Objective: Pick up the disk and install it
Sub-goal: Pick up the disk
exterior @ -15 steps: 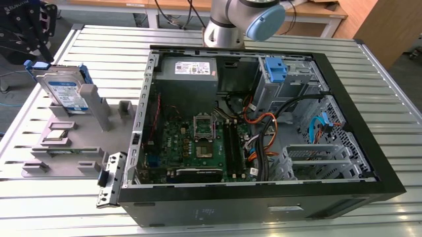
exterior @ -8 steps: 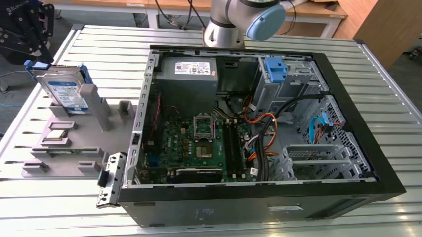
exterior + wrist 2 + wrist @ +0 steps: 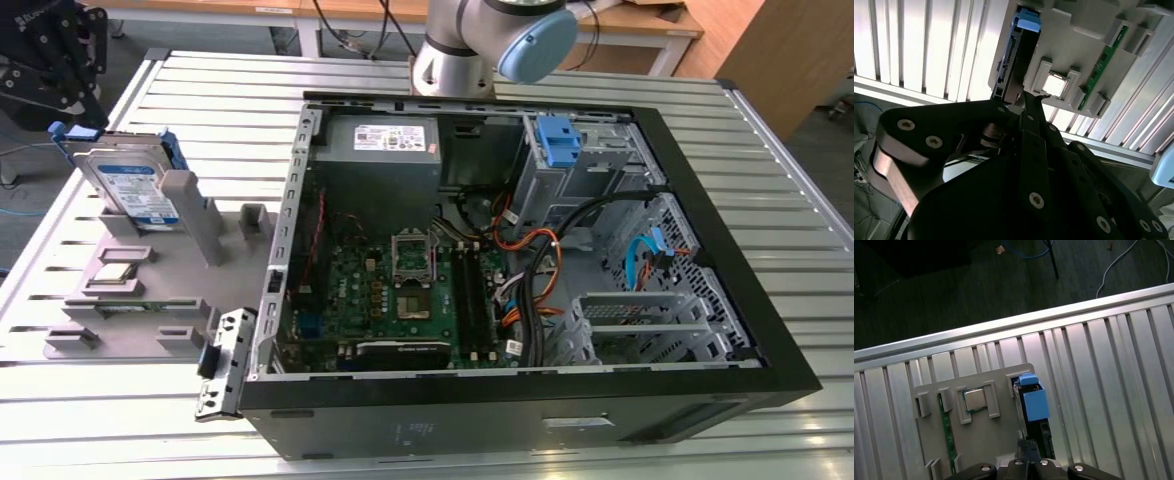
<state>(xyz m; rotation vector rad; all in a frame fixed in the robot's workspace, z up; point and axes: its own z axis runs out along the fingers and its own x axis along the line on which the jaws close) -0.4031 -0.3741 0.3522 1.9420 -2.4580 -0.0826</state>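
The disk, a silver drive with a blue-and-white label in a blue caddy, stands on edge in a grey fixture at the exterior view's left. In both wrist views it appears edge-on, its blue caddy tab pointing up. My black gripper hangs just above the disk's upper end, at the table's far corner. Its fingertips meet in a narrow point near the disk's end, and the gripper looks shut with nothing held.
The fixture also holds a square processor and a green memory stick. An open computer case fills the middle of the slatted metal table, with a blue bracket in its drive cage and a grey power supply.
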